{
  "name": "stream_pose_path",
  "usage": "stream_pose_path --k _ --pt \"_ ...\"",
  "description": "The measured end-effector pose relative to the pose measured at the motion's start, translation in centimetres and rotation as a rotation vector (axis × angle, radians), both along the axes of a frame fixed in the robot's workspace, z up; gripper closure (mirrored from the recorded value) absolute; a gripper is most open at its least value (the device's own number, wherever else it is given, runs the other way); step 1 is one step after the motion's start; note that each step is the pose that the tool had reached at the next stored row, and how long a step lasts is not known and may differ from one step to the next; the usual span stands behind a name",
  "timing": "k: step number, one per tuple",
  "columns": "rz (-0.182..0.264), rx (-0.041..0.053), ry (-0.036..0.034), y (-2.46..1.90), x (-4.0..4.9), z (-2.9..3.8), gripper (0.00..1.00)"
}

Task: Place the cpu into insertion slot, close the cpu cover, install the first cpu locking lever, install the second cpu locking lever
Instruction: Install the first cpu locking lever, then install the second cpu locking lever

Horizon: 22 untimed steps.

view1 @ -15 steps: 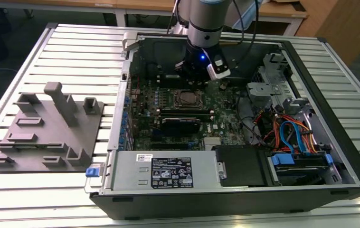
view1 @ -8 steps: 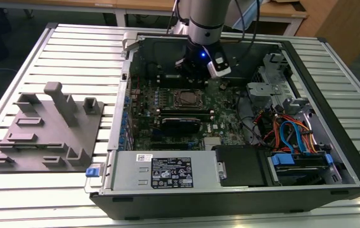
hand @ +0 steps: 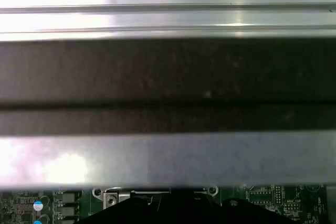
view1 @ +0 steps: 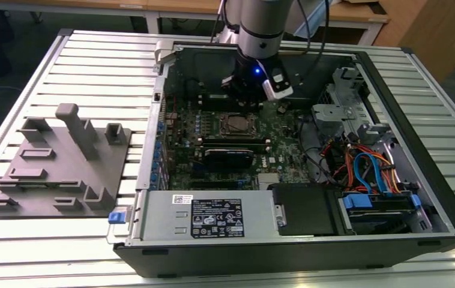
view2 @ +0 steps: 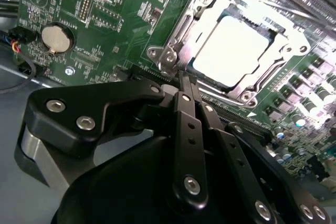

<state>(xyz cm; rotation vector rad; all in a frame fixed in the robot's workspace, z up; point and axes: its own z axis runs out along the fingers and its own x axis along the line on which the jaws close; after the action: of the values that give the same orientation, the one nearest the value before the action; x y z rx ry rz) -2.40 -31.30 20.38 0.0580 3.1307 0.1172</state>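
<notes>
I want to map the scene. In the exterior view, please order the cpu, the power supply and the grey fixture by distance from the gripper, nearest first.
1. cpu: just below the gripper, mid-board.
2. power supply: case's near edge.
3. grey fixture: outside the case, exterior view's left.

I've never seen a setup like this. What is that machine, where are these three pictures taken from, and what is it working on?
It is a robot arm reaching down into an opened computer case lying on a slatted table. The exterior view looks on from off the arm; both wrist views come from cameras riding on the arm. In the second wrist view its black claw, fingers together and holding nothing, points at the edge of the cpu cover, a silver frame lying closed over the cpu. A grey parts tray sits beside the case.
</notes>
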Motion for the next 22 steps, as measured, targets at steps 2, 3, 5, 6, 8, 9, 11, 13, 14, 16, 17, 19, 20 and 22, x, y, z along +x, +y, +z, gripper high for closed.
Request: stream_pose_path --k 2,3,5,6,8,9,11,13,14,16,17,19,20,22 --pt "0.000 0.0000 0.0000 -0.02 0.00 0.00 0.89" --pt "0.000 0.0000 0.0000 -0.02 0.00 0.00 0.89" --pt "0.000 -0.0001 0.0000 -0.08 0.00 0.00 0.89" --pt "0.000 0.0000 0.0000 -0.13 0.00 0.00 0.89" --pt "0.000 0.0000 0.0000 -0.13 0.00 0.00 0.89" --pt "0.000 -0.0001 0.0000 -0.13 0.00 0.00 0.89" --pt "0.000 0.0000 0.0000 -0.14 0.00 0.00 0.89" --pt "0.000 -0.0001 0.0000 -0.14 0.00 0.00 0.89" --pt "0.000 -0.0001 0.0000 -0.15 0.00 0.00 0.89" --pt "0.000 -0.0003 0.0001 -0.15 -0.01 0.06 0.89" --pt "0.000 -0.0002 0.0001 -0.15 0.00 0.15 0.89" --pt "0.000 -0.0001 0.0000 -0.15 0.00 0.49 0.89" --pt "0.000 -0.0001 0.0000 -0.15 0.00 0.66 0.89" --pt "0.000 -0.0001 0.0000 -0.15 0.00 0.87 0.89"
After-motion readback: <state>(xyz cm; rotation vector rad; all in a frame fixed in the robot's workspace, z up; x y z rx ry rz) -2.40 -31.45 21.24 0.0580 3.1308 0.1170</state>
